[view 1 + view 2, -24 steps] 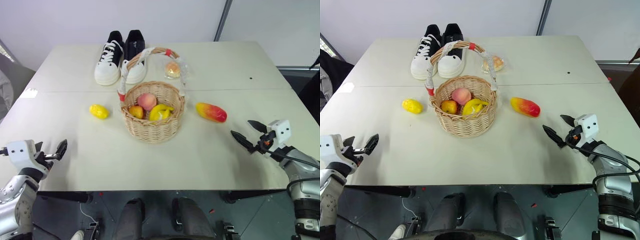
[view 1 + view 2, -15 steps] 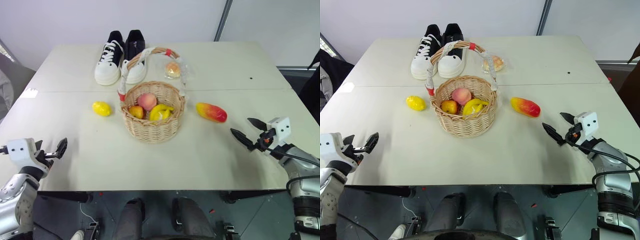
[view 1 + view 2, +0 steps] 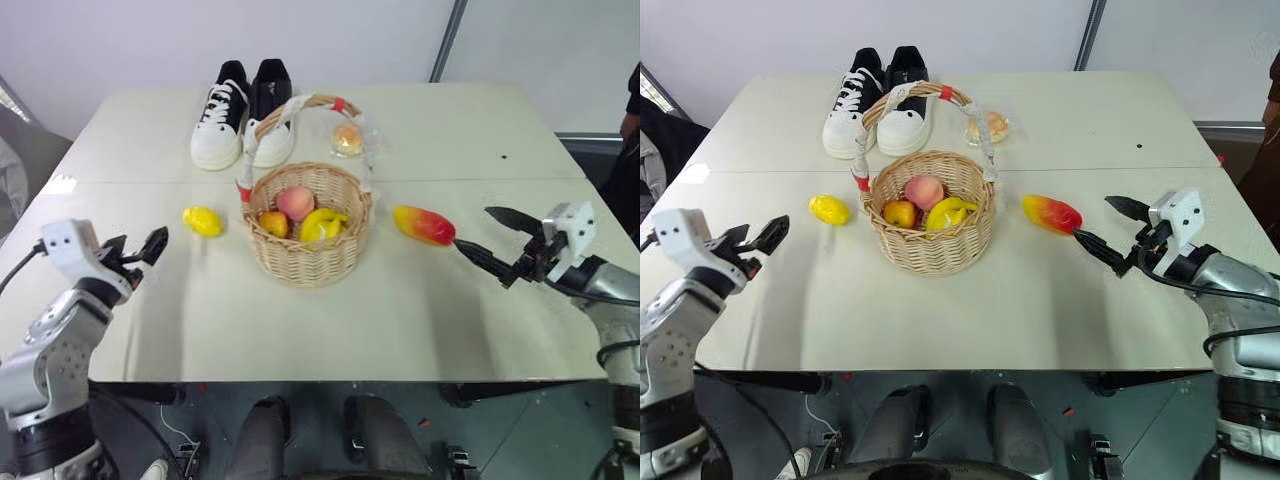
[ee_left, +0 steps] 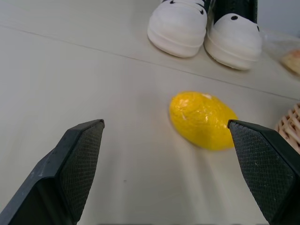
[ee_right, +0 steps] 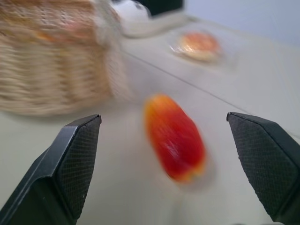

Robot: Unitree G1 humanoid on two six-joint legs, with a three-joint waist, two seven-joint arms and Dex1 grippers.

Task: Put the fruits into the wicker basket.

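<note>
Mango [image 3: 423, 225] lies just ahead of the gaping, empty right pincer [image 3: 487, 239].

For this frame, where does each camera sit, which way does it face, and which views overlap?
Left and right eye views: on the head, looking forward and down over the table, with wicker basket centred; both arms show, left gripper and right gripper open.
Left wrist view: on the left wrist, looking along its fingers at the lemon and sneakers.
Right wrist view: on the right wrist, looking along its fingers at the mango.
Shared: both wrist views catch the basket's edge.
</note>
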